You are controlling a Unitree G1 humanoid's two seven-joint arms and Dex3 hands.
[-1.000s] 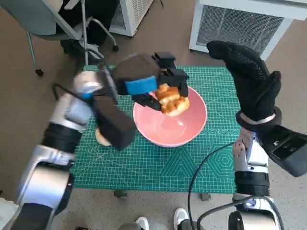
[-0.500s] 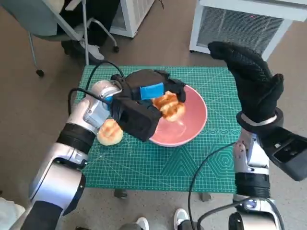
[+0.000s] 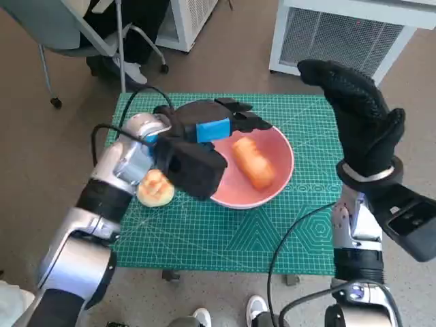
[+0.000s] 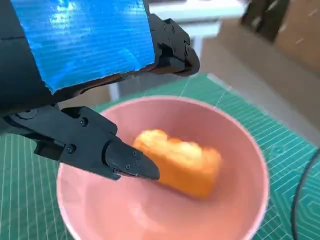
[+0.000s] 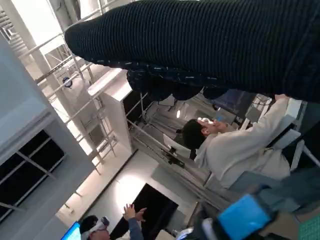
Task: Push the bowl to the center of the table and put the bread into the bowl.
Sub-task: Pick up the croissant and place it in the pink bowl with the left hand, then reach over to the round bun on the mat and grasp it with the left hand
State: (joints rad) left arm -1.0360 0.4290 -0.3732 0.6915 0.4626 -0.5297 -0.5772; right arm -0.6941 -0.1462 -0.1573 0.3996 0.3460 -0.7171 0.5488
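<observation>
A pink bowl (image 3: 272, 194) sits near the middle of a green mat (image 3: 225, 238) on the worktop. One bread (image 3: 254, 162) lies inside it, free of any grip. The left hand (image 3: 216, 127) hovers over the bowl's far-left rim, fingers (image 4: 127, 162) spread, holding nothing. A second bread (image 3: 155, 188) rests on the mat just beside the bowl's left edge, partly hidden by the left forearm. The right hand (image 3: 361, 116) is raised above the worktop's right side, fingers apart, empty. The bread looks light, soft and easily squashed; it likely wants a gentle grip across its sides. A person (image 5: 235, 147) sits nearby.
</observation>
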